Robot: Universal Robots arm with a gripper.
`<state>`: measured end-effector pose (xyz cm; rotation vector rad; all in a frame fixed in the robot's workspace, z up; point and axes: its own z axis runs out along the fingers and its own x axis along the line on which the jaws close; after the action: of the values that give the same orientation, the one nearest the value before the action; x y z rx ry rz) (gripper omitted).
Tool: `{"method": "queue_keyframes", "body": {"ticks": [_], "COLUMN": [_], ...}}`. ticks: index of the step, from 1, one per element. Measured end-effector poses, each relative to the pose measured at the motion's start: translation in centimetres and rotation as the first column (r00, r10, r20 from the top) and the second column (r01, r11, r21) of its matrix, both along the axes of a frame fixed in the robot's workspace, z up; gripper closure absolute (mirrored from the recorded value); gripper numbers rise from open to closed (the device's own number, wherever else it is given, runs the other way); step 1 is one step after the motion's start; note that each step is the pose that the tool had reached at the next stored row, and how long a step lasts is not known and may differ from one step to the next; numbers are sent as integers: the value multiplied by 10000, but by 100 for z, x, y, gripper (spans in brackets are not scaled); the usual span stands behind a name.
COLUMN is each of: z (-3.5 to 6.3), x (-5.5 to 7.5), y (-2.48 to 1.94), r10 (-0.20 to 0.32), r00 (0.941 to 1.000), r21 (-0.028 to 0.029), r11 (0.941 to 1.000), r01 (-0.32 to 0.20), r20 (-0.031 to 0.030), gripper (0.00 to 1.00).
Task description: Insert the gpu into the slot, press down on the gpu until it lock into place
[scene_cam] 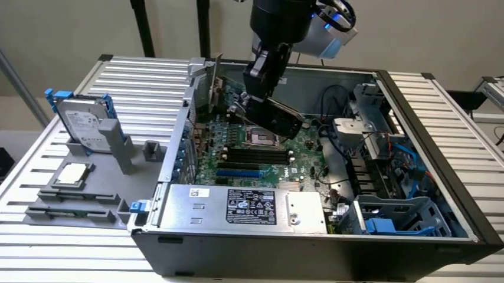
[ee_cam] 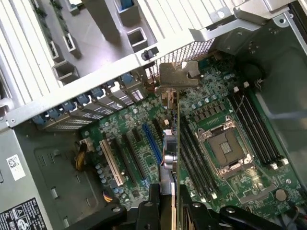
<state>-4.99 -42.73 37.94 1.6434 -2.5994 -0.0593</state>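
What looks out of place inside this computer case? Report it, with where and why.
The gpu hangs tilted in the hand, which is shut on it. It is above the motherboard and not seated in the blue slot. Nothing looks spilled or broken.

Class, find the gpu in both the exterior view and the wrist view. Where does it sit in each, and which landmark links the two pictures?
Exterior view: the gpu hangs tilted in the claw, above the motherboard at mid-case.
Wrist view: the gpu is seen edge-on, just beside the blue slot.
Shared landmark: the silver processor socket.
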Motion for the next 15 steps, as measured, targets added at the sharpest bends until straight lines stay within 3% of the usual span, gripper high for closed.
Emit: {"method": "queue_keyframes", "body": {"ticks": [7,15], "z": [-30,-49], "x": [0,0], "y": [0,0], "r10": [1109,2151], "r00": [9936,9750], "r21": [40,165], "r11": [9938,9762], "r01": [-1110,-2163], "r20": [213,564], "gripper": [73,73]}}
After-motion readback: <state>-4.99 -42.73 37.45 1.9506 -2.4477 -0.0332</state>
